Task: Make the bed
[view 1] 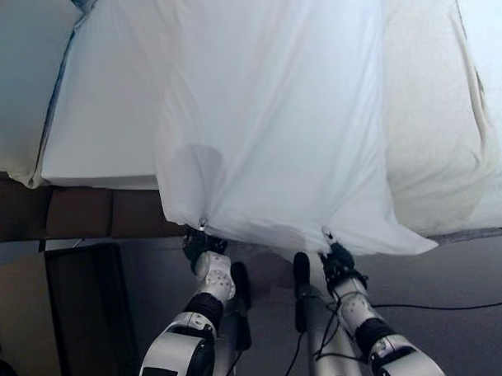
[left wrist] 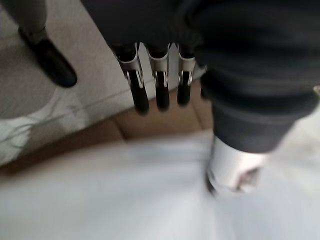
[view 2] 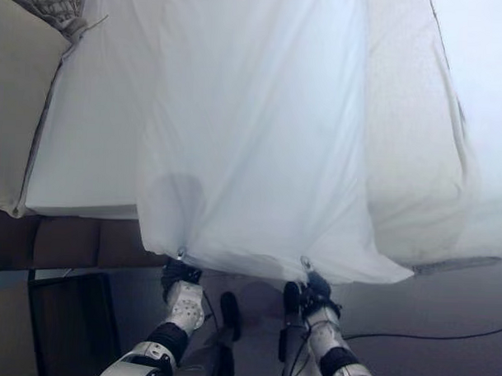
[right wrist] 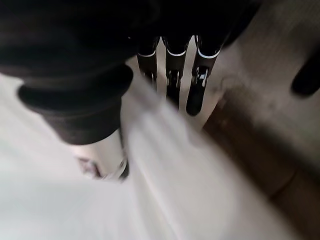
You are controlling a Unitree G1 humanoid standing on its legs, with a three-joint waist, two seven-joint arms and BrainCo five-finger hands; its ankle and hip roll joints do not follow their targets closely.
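From the left eye view, a white sheet [view 1: 269,131] hangs over the bed [view 1: 104,142] edge, its lower hem pinched by the left hand [view 1: 201,244] and right hand [view 1: 338,259]. In the left wrist view the fingers [left wrist: 162,90] stand clear of the cloth, the thumb [left wrist: 232,172] pressing it. In the right wrist view the fingers [right wrist: 200,90] lie against the sheet.

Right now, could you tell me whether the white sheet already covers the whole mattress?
No, the white sheet lies as a strip down the middle, with bare mattress showing beside it.

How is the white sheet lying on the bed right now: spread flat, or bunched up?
Neither fully: the white sheet is stretched lengthwise, pinched at its near edge by the left hand and right hand, with folds fanning from both; the mattress shows beside it.
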